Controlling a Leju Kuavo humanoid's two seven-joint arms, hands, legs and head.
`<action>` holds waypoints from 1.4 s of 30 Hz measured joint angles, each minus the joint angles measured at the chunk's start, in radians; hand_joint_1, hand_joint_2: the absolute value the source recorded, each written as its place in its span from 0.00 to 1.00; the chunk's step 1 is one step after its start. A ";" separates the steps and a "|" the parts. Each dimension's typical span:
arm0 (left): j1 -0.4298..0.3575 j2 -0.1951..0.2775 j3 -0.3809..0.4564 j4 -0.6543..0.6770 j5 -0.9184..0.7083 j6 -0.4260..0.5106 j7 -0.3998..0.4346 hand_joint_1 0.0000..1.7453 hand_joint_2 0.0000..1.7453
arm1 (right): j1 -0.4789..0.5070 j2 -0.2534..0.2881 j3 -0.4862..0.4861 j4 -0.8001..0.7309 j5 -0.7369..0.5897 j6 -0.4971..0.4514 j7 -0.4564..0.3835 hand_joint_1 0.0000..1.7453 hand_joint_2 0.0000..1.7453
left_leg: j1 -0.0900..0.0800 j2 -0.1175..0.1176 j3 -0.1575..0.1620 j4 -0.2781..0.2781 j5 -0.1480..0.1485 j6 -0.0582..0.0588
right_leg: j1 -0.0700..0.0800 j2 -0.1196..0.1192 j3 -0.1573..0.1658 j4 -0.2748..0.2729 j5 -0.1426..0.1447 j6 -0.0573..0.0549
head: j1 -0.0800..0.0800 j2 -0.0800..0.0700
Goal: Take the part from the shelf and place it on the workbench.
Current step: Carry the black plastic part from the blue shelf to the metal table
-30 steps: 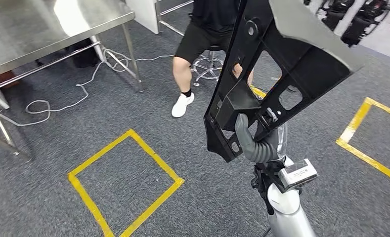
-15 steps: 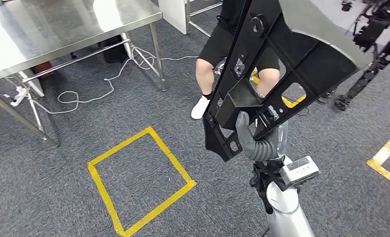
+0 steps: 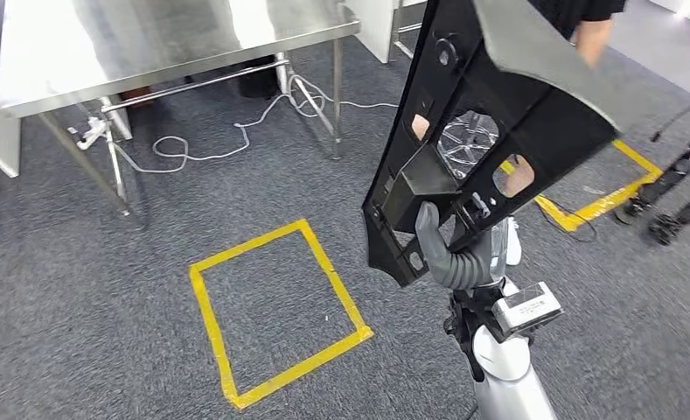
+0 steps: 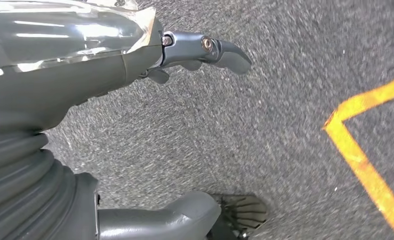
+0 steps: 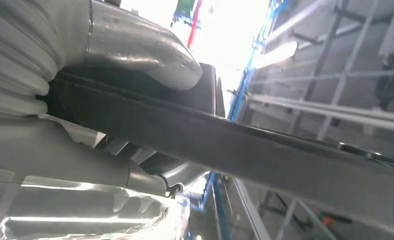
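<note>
Your right hand (image 3: 450, 254) grips the black plastic part (image 3: 490, 122) near its lower end, holding it upright and tilted, high over grey carpet (image 3: 87, 297). The part is a long ribbed panel with cut-out openings. The stainless workbench (image 3: 149, 44) stands ahead on your left, its near edge free. A yellow tape square (image 3: 275, 311) lies between. Your left hand (image 4: 135, 100) hangs with fingers apart, holding nothing.
</note>
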 joint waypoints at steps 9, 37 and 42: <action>0.008 -0.001 0.000 0.000 0.000 -0.001 0.000 0.00 1.00 | -0.001 -0.002 -0.002 0.000 0.000 0.000 0.000 1.00 1.00 | 0.000 -0.091 -0.003 0.012 -0.014 -0.032 | -0.007 0.034 0.100 -0.272 0.150 0.003 | 0.002 0.000; 0.002 -0.005 0.006 0.000 -0.011 -0.010 -0.004 0.00 1.00 | 0.009 -0.002 -0.006 0.001 -0.006 -0.070 0.004 1.00 1.00 | -0.001 -0.001 0.006 0.014 -0.016 -0.026 | -0.015 0.004 0.100 -0.263 0.144 0.031 | 0.006 0.000; 0.006 -0.004 0.015 0.000 -0.011 -0.018 -0.011 0.00 1.00 | 0.010 -0.001 -0.006 0.000 -0.002 -0.082 0.007 1.00 1.00 | -0.001 0.000 0.005 0.015 -0.018 0.000 | -0.010 0.007 0.104 -0.270 0.148 0.016 | 0.005 0.000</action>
